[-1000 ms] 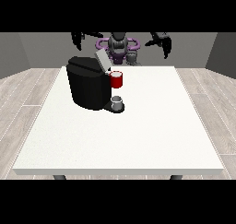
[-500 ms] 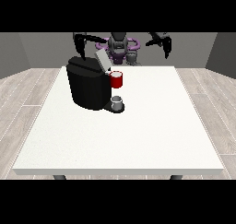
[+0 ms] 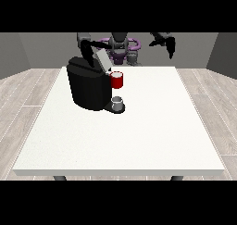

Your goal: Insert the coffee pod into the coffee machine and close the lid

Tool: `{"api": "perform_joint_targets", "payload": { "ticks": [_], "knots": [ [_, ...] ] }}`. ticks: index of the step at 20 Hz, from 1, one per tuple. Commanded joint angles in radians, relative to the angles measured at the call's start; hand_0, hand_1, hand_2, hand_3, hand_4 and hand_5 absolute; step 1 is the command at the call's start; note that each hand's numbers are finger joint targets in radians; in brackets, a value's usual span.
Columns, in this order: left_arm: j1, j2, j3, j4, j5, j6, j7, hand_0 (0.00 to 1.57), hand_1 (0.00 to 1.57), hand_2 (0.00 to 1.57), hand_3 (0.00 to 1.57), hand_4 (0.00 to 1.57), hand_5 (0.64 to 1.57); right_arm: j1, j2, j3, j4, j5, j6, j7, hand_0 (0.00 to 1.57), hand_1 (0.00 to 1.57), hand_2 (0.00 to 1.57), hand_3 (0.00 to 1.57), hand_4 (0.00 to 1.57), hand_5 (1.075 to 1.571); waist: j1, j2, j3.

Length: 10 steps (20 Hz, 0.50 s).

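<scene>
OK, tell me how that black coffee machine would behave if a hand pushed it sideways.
The coffee machine looks broad and squat, with its base flat on the white table, so it would probably slide rather than tip. Its bulk suggests it is fairly heavy. A push high up, near the raised lid, would seem more likely to rock it.

Coffee machine (image 3: 89,86) stands on the table's (image 3: 139,140) far part toward the view's left: the one tall obstacle. Red thing at the machine (image 3: 117,80) juts from its front; grey thing (image 3: 118,102) sits below. Near half and view's right side bare, open passage.
</scene>
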Motion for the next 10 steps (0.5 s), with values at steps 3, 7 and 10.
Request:
{"api": "perform_joint_targets", "payload": {
  "ticks": [3,7,10],
  "knots": [
    [0.043,0.032,0.003,-0.016,-0.010,0.016,-0.025,0.00,0.00,0.00,0.00,0.30,1.571,-0.081,0.023,0.028,0.009,0.009,-0.010,0.040,0.00,0.00,0.00,0.00,0.00,1.571,-0.021,0.022,0.0006],
    [0.057,0.004,-0.040,-0.098,-0.008,0.023,0.042,0.00,0.00,0.00,0.00,0.35,1.571,-0.119,-0.033,-0.013,0.089,0.016,-0.005,-0.018,0.00,0.00,0.00,0.00,0.20,1.571,0.032,0.057,0.0008],
    [0.042,0.044,0.008,-0.050,0.008,0.020,-0.002,0.00,0.00,0.00,0.00,0.36,1.571,-0.135,-0.036,0.019,0.062,0.028,0.027,-0.026,0.00,0.00,0.00,0.00,0.20,1.571,-0.006,0.067,0.0006]
  ]
}}
